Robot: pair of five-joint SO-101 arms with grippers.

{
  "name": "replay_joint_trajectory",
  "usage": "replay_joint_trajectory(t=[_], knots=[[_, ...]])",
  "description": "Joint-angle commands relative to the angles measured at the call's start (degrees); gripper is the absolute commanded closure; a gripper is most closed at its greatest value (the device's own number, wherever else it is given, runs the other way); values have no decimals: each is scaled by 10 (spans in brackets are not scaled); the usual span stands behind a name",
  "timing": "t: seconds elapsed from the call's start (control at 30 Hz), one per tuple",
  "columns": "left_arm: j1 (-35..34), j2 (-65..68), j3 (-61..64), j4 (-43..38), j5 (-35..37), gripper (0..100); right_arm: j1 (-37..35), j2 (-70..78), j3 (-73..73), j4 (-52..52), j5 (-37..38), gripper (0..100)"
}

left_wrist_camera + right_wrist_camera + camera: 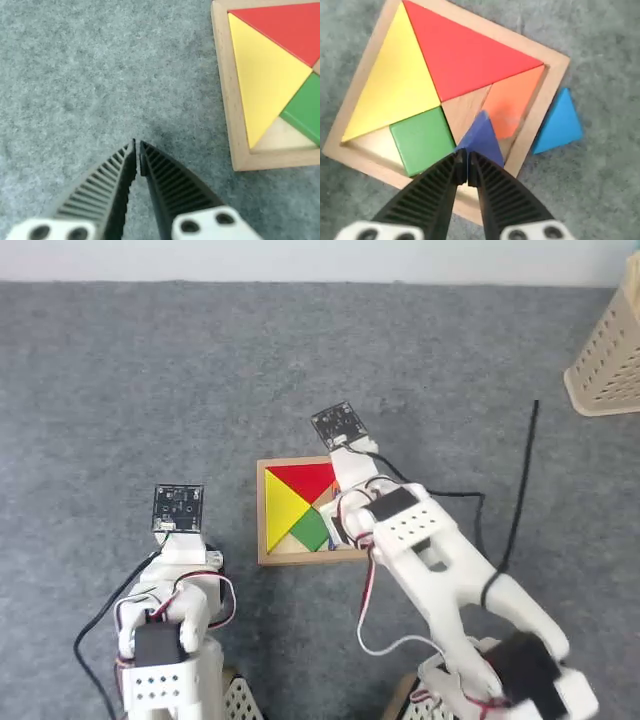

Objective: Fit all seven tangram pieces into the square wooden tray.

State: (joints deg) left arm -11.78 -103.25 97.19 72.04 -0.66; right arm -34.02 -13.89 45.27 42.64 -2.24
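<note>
The square wooden tray (262,540) lies at the table's middle. A red triangle (465,55), a yellow triangle (395,85), a green square (422,140) and an orange piece (512,102) lie inside it. Bare wood shows between them. My right gripper (468,159) hangs over the tray's near right part, shut on a corner of a dark blue triangle (482,140) that tilts above the tray floor. A light blue triangle (560,125) lies on the carpet just outside the tray's right rim. My left gripper (137,146) is shut and holds nothing, over the carpet left of the tray (222,75).
Grey carpet covers the table. A beige slatted basket (610,350) stands at the back right. A black cable (520,490) runs across the carpet right of the tray. The right arm (440,570) covers the tray's right side in the high view.
</note>
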Motion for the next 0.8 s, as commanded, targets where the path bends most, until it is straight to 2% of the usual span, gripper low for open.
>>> replay_joint_trajectory(t=[0.0, 0.17, 0.43, 0.77], knots=[[-4, -9, -7, 3, 4, 988, 0, 35, -55, -15, 11, 992], [-4, -9, -7, 3, 4, 988, 0, 62, -84, -9, 7, 992], [-4, -9, -7, 3, 4, 988, -4, 7, -87, -26, 6, 992], [-4, -9, -7, 3, 4, 988, 0, 87, -88, -69, 11, 992]])
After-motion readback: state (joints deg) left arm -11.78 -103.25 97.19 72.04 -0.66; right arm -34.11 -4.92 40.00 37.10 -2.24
